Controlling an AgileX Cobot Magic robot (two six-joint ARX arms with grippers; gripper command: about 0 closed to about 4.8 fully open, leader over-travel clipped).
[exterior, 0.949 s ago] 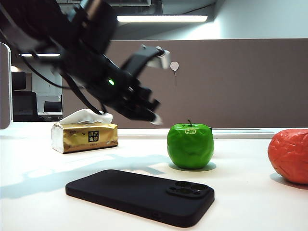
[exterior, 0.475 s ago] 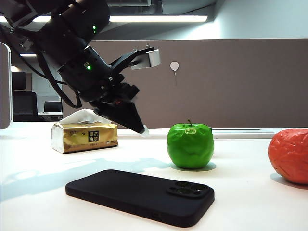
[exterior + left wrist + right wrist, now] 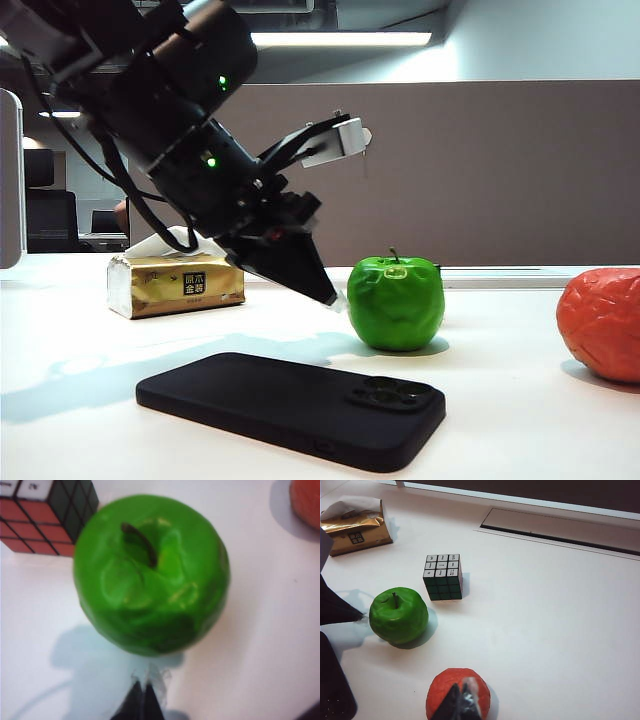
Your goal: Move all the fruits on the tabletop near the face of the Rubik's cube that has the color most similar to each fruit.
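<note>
My left gripper (image 3: 330,295), fingers pressed together and carrying nothing, hangs just beside the green apple (image 3: 396,303) on the white tabletop (image 3: 520,400), its tip angled down at the fruit's flank. The Rubik's cube (image 3: 443,577) is my landmark: the apple sits near its green side face, apart from it, while the orange-red fruit (image 3: 455,692) lies farther from the cube, beyond the apple. My right gripper (image 3: 461,703), closed and empty, is held off to the side of that red fruit. A gold tissue box (image 3: 176,283) stands well away from the cube, and a black phone (image 3: 292,406) lies on the apple's far side from it.

The risk I see: with the fingers closed, any advance would shove the apple rather than grasp it. The glossy round fruit could roll into the cube, knocking it round and scrambling which face points where, or skid off toward the red fruit.
</note>
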